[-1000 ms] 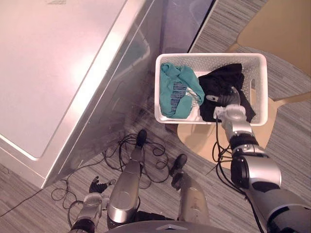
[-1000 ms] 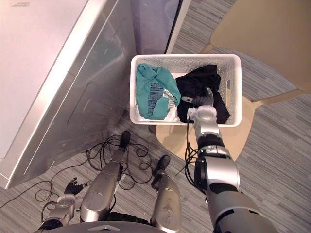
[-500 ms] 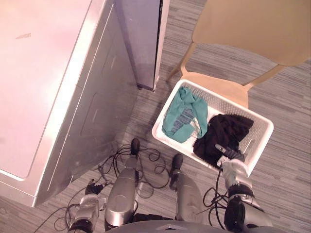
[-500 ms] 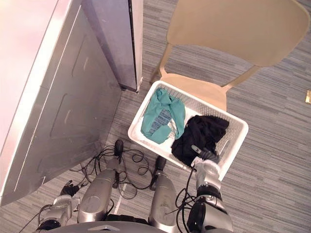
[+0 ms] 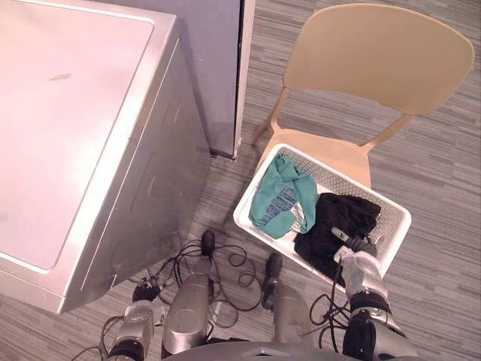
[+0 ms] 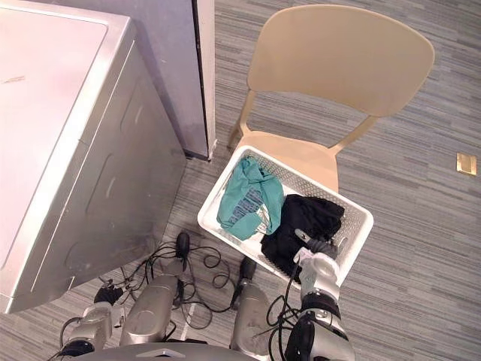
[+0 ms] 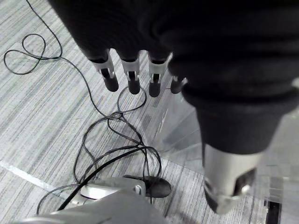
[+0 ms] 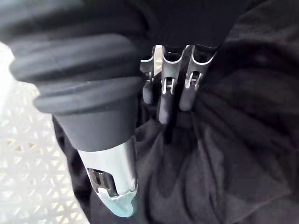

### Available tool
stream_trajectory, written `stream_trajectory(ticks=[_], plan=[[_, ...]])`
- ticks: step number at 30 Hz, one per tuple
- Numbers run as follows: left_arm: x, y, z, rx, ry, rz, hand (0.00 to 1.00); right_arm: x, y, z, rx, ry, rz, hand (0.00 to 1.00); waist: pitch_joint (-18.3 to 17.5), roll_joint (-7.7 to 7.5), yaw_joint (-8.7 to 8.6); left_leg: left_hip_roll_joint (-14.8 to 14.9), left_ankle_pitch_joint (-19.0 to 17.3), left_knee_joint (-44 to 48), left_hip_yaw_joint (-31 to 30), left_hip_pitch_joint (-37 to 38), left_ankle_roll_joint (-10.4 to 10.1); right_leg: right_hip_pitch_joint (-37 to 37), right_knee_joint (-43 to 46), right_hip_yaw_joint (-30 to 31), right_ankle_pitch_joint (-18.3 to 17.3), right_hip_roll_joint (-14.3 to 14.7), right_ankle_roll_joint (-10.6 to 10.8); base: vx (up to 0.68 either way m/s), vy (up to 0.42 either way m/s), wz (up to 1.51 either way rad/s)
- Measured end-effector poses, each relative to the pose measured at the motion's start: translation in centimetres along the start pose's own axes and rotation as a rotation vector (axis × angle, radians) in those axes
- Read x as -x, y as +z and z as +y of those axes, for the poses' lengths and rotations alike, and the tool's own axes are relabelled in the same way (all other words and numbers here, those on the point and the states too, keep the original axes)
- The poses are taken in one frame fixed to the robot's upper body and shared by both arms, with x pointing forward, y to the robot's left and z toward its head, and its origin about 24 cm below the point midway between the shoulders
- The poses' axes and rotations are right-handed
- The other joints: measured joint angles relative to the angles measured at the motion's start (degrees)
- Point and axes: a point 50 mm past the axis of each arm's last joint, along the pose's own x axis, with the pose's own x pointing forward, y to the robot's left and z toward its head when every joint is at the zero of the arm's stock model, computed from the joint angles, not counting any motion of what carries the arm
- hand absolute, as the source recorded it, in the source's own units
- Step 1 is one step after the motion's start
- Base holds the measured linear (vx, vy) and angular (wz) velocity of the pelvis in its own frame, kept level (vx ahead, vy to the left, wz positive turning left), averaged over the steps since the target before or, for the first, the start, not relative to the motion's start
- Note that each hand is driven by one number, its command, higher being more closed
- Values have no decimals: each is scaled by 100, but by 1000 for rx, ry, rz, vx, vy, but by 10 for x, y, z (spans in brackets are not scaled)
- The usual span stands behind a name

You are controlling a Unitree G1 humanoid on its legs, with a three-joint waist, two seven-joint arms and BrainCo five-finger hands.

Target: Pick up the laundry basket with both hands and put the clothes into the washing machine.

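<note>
The white laundry basket [image 5: 239,218] sits tilted on the seat of a tan chair [image 5: 376,53]. Inside it a teal garment [image 5: 282,197] lies on the side toward the machine, with a black garment [image 5: 334,222] beside it. My right hand [image 5: 355,259] is inside the basket at its near end. Its fingers [image 8: 163,100] are loosely bent with their tips resting on the black garment [image 8: 224,154], and the thumb stands apart from them. My left hand [image 5: 141,292] hangs low near the floor, its fingers [image 7: 133,74] relaxed and holding nothing. The silver washing machine [image 5: 83,135] stands to the left with its top shut.
A grey upright panel [image 5: 218,68] stands between the machine and the chair. Striped grey floor lies to the right of the chair.
The whole view has swung, so the camera moved: the chair back now shows and the basket appears turned. My right hand stays on the black garment; the left stays low.
</note>
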Motion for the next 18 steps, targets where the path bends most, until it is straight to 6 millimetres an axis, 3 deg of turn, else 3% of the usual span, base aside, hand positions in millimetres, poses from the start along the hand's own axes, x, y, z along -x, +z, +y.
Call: stream_trajectory(ticks=[6, 12, 18], plan=[[0, 0, 0, -17, 0, -4, 0, -9, 68, 40, 31, 77, -158, 0, -2, 13, 7, -5, 59, -5, -47, -112, 78, 25, -260, -2, 207, 32, 20, 24, -8, -2], [0, 1, 2, -39, 0, -9, 0, -3, 97, 72, 122, 166, -251, 0, 9, 32, 6, -27, 74, -6, -235, -118, 94, 113, -289, -115, 211, 29, 18, 41, -18, 11], [0, 0, 1, -55, -6, -5, 0, 8, 106, 94, 236, 242, -343, 0, 43, 91, 9, -75, 97, -5, -305, -132, 100, 177, -392, -138, 222, 54, 32, 34, -22, 6]])
